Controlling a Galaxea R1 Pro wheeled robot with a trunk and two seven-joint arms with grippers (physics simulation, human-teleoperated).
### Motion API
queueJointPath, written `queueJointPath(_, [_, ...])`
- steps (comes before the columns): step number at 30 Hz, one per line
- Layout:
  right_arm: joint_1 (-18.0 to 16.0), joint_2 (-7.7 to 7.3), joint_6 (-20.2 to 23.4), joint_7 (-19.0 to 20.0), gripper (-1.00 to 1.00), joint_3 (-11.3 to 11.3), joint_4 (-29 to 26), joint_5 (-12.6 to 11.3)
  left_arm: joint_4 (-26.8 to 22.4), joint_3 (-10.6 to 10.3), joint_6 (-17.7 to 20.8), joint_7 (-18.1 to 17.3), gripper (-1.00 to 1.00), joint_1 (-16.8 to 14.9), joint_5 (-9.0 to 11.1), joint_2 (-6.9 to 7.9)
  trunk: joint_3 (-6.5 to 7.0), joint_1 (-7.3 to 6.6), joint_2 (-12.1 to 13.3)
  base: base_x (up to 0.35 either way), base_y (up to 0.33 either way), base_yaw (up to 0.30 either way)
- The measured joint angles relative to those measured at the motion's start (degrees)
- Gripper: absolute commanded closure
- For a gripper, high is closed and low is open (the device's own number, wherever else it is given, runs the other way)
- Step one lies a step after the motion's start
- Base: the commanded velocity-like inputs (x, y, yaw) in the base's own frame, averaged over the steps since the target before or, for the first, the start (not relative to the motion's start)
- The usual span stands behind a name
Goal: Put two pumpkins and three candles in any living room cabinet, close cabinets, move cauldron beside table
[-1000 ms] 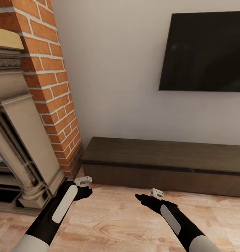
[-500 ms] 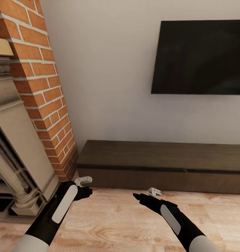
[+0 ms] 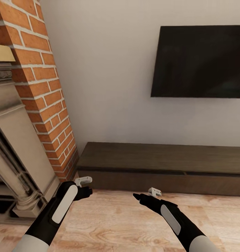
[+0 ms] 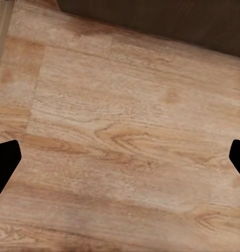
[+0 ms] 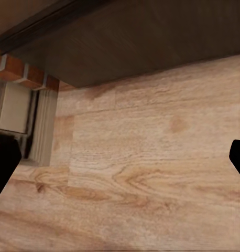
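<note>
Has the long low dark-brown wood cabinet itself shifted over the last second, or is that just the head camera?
No. The cabinet keeps its place against the brick column and wall television; the whole view shifted together.

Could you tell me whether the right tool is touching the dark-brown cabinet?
Apart: the head view shows bare wood floor between the right tool and the cabinet.
</note>
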Motion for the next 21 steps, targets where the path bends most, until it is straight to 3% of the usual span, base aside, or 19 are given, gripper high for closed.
queueJointPath(21, [0.00,-0.07,-0.25,0.20,-1.00,0.00,0.00,0.02,0.06,-0.16,0.00,0.00,-1.00,0.00,0.00,-0.03,3.77,-4.61,8.42,0.000,0.000,0.000])
